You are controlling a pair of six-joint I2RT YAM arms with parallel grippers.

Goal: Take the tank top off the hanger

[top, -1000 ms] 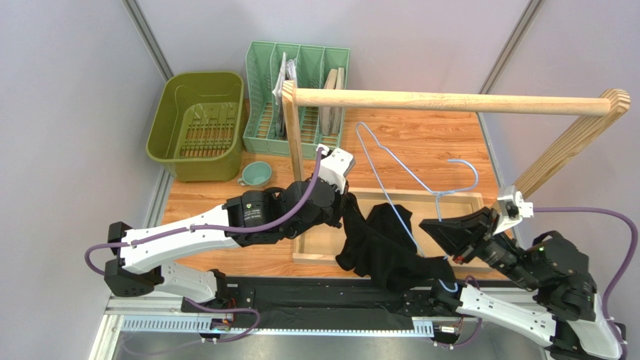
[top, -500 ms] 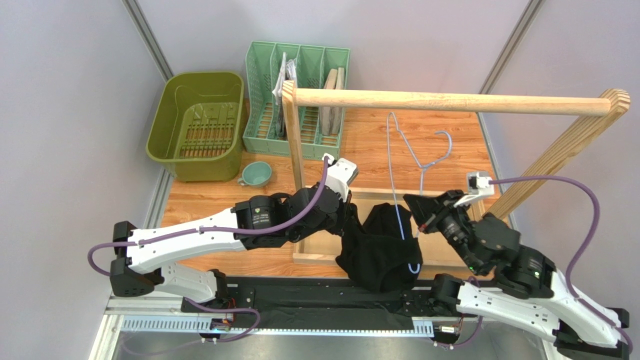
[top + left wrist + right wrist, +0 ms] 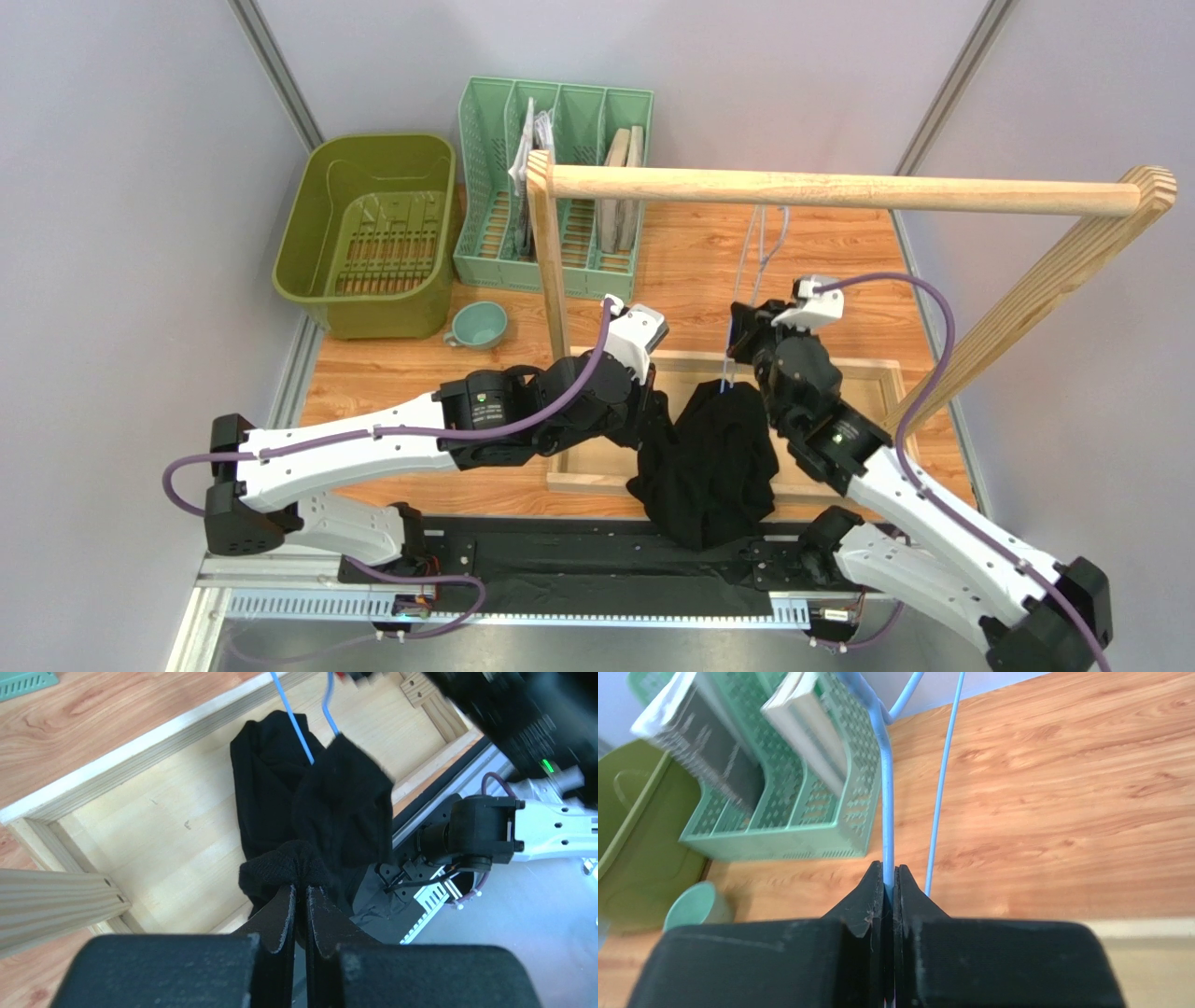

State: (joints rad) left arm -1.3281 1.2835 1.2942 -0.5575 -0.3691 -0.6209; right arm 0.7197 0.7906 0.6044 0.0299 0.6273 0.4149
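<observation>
clamping tank top [image 3: 344,805] and hanger [image 3: 887,812], closed fingers [image 3: 277,917] show only in wrist views.

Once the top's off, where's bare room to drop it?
Bare table behind the tray, right of the green rack; also the tray's right end. Crowded: the top hangs over mid-tray; bin, cup back left.
</observation>
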